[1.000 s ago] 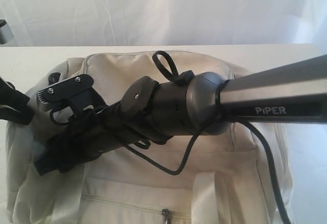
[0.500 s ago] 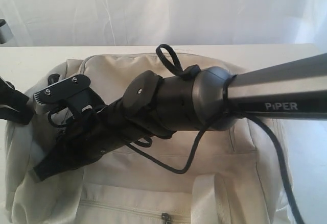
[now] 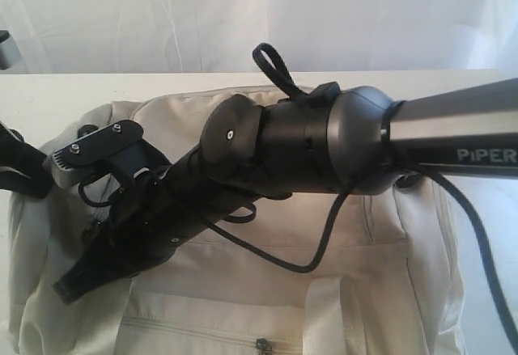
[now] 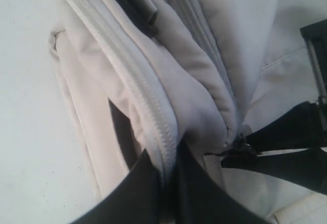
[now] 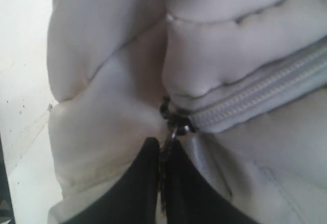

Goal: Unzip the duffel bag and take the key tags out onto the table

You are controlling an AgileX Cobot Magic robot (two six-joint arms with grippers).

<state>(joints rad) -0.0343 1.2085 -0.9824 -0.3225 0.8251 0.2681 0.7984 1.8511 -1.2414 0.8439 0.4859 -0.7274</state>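
Two pincers are gripping the bag [image 3: 380, 250] at once. The left pincer [image 4: 166, 163] is clamping a fold of the bag's fabric and zipper tape. The right pincer [image 5: 163, 145] is sitting with jaws together at the pull [image 5: 173, 129], the tab apparently pinched between the tips. The bag is lying on the counter [image 3: 81, 88], with the right arm [image 3: 307, 153] reaching across above it.

Step in hand, as judged: starting the unzip.
- The pull should be travelling along the line of the zipper [image 5: 255, 94], not up off the bag, or the tab is likely slipping out.
- The left hold should be keeping the tape taut behind the slider, so the soft cloth is not bunching and jamming it.
- Slow start; the grip on so thin a tab is looking marginal.

The bag is showing as cream-beige, puffy and creased, sagging where it is not being held. Its grey zipper teeth are lying closed along the whole visible run. The tags are not showing anywhere; presumably they are inside the bag.
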